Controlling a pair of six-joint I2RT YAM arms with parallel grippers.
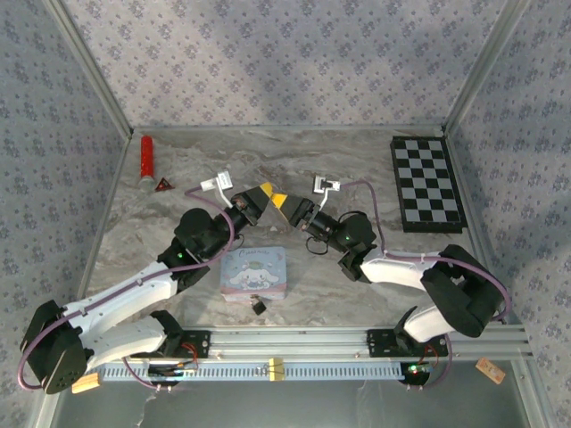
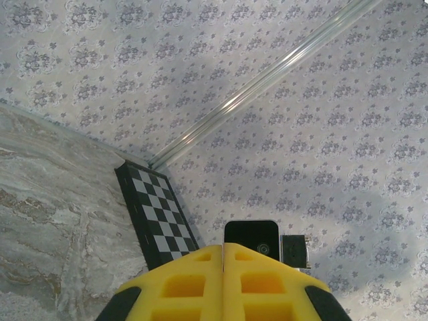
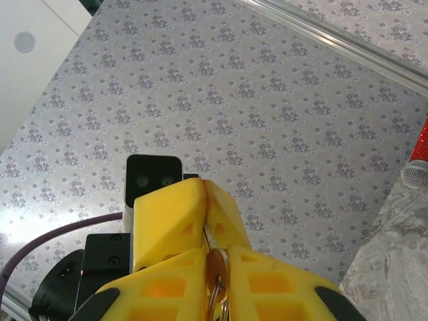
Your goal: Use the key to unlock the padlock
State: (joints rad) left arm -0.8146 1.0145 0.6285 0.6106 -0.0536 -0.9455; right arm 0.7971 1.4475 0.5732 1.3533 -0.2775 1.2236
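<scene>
Left gripper (image 1: 257, 197): it is hanging over the middle of the table (image 1: 357, 294), pointing to the right. In the left wrist view its yellow fingers (image 2: 187, 281) are pressing flat together, with only a thin seam between them and nothing showing in it.
Right gripper (image 1: 285, 206): it is pointing to the left and meeting the left gripper tip to tip above the table. In the right wrist view its yellow fingers (image 3: 267, 281) are closing on a thin metal piece.
Key (image 3: 215, 269): it is sitting between the right fingers as a dull metal sliver with a small wire ring below it. The yellow wedge of the left gripper (image 3: 175, 215) is touching just above it. I cannot tell if the left tips are also nipping the key.
Padlock (image 1: 259, 305): it is lying on the table as a small dark block, just at the near edge of the tin and well apart from both grippers.
Tin (image 1: 253, 270): the pastel cartoon box is lying flat below the two grippers, nearer to the arm bases.
Chessboard (image 1: 426, 183): it is lying at the far right side of the table.
Red tube (image 1: 145, 159): it is lying at the far left, with a small red triangle (image 1: 162, 185) just beside it.
</scene>
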